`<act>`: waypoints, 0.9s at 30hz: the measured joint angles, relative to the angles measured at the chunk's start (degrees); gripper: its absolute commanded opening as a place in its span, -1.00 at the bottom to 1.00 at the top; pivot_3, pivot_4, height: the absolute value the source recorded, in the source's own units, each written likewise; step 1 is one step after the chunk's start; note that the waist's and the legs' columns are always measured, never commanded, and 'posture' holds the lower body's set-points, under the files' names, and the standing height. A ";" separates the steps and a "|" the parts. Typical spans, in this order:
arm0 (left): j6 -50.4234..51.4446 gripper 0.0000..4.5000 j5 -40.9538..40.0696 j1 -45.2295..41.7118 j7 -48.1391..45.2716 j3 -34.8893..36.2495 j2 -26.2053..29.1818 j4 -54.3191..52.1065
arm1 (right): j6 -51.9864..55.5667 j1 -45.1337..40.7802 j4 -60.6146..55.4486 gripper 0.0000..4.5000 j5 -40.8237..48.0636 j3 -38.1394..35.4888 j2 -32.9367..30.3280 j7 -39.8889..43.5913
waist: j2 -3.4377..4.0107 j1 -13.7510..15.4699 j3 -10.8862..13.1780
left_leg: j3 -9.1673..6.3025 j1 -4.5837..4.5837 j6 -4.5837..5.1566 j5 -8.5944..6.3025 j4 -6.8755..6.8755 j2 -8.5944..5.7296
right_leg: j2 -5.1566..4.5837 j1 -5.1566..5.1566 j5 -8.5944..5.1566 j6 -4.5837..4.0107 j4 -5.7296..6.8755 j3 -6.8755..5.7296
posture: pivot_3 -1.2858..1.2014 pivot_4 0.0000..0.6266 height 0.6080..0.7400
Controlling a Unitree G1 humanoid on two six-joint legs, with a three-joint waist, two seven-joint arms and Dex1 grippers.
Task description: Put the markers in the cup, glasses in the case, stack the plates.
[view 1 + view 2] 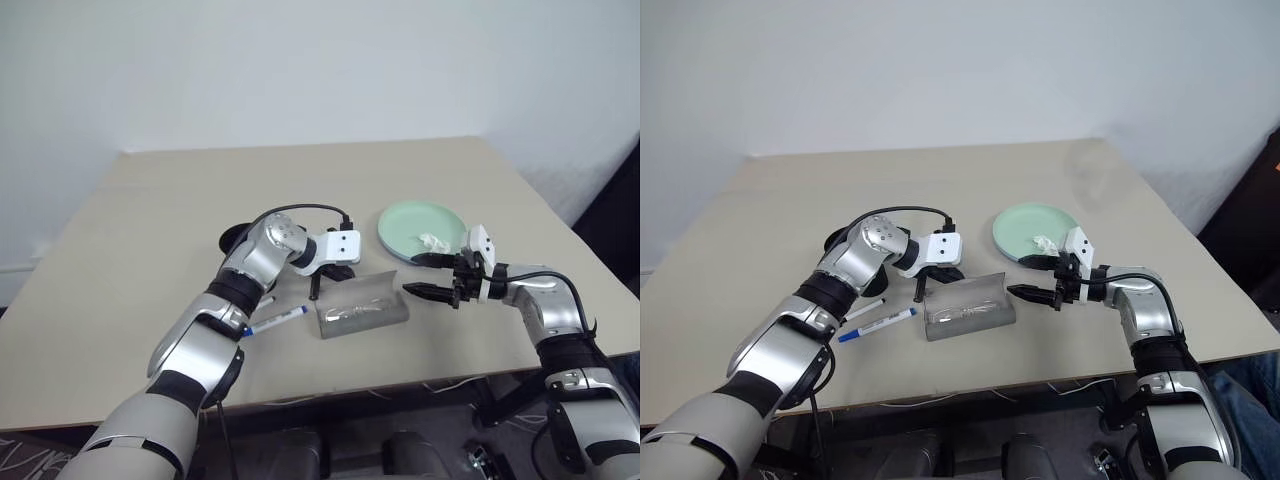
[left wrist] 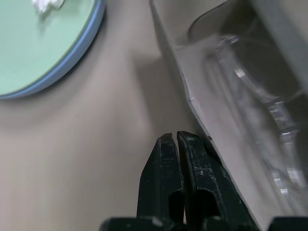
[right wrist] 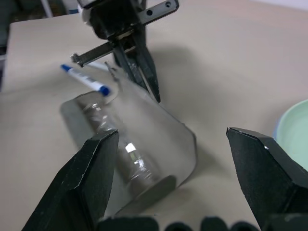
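**Case open mid-surface, glasses inside**

Beige surface (image 1: 150, 230) against a plain pale wall. Nearest the front edge: white marker with blue cap (image 1: 276, 320), lying flat just left of the case. A second, white marker (image 1: 864, 309) shows partly from under the left forearm, beside the first.

Centre: grey opaque case (image 1: 362, 312), lid (image 1: 362, 287) standing up behind the tray. Glasses (image 3: 126, 159) lie inside the tray, clear lenses visible in the right wrist view.

Left gripper (image 1: 314, 293): fingers (image 2: 174, 168) pressed together, empty, tips pointing down at the middle of the lid's rear edge, just beside it; contact cannot be told.

Right gripper (image 1: 430, 276): fingers (image 3: 91, 168) spread wide, empty, level, aimed at the case's right end, a little apart from it.

Farther back, right of centre: mint green plate (image 1: 415, 225) stacked on the blue plate (image 2: 77, 50), a crumpled white scrap (image 1: 433, 241) on top. Cup (image 1: 236, 238): a black shape behind the left arm, mostly hidden.
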 measured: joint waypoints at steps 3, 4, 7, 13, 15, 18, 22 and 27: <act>2.29 -0.98 -1.59 1.55 -1.76 0.08 0.55 -4.34 | 0.60 0.08 -1.34 0.72 -0.03 0.97 -0.04 1.26 | 0.00 0.02 0.00 | -0.03 0.00 0.00 0.00 0.01 0.00 | 0.00 0.01 0.00 0.00 0.00 -0.03 | 0.03 -1.00 0.97; 2.96 -0.98 -1.93 2.04 -2.17 0.10 0.91 -5.86 | 0.61 0.22 -1.90 0.72 -0.06 1.32 -0.04 1.62 | 0.00 0.02 0.00 | -0.04 0.00 -0.01 0.00 0.01 0.00 | -0.01 0.01 0.00 0.00 0.00 -0.03 | 0.03 -1.00 0.97; 4.88 -0.98 -3.58 3.85 -3.56 0.21 2.27 -10.24 | 0.64 1.13 -2.89 0.72 -0.12 2.10 -0.15 2.16 | 0.00 0.03 0.00 | -0.04 0.00 -0.01 -0.01 0.01 0.00 | -0.01 0.01 0.00 0.00 -0.01 -0.03 | 0.03 -1.00 0.97; 8.22 -0.98 -6.35 7.66 -7.26 0.18 4.99 -17.17 | 0.66 2.09 -3.14 0.72 -0.19 3.24 -0.05 1.74 | 0.00 0.02 0.00 | -0.04 0.02 -0.01 0.00 0.01 0.01 | -0.03 0.03 -0.04 -0.08 0.00 -0.03 | 0.03 -1.00 0.97; 8.70 -0.98 -6.82 8.07 -8.00 0.03 5.78 -18.74 | 0.64 2.07 -3.15 0.72 -0.19 3.31 0.07 1.49 | 0.00 0.03 0.00 | -0.07 0.03 -0.01 0.00 0.02 0.02 | -0.03 0.04 -0.08 -0.15 0.00 -0.03 | 0.03 -1.00 0.97; 8.60 -0.98 -6.86 9.29 -8.73 -0.20 7.35 -21.24 | 0.55 2.06 -3.16 0.72 -0.19 3.53 0.57 0.76 | 0.01 0.02 0.00 | -0.07 0.04 -0.01 -0.01 0.01 0.02 | -0.05 0.04 -0.08 -0.16 -0.01 -0.03 | 0.03 -1.00 0.97; 9.74 -0.98 -6.88 10.29 -7.89 -0.23 7.56 -22.10 | 0.54 2.03 -3.21 0.72 -0.20 3.66 0.81 -0.17 | 0.00 0.10 0.00 | -0.07 0.03 -0.01 -0.01 0.02 0.01 | -0.08 0.04 -0.09 -0.16 -0.01 -0.04 | 0.03 -1.00 0.97; 10.76 -0.98 -7.11 12.55 -8.21 -0.44 9.07 -25.58 | 0.55 1.94 -3.88 0.72 -0.20 3.89 0.95 -0.92 | 0.01 0.04 -0.01 | -0.07 0.03 -0.01 -0.01 0.00 0.01 | -0.09 0.02 -0.09 -0.16 -0.01 -0.03 | 0.03 -1.00 0.97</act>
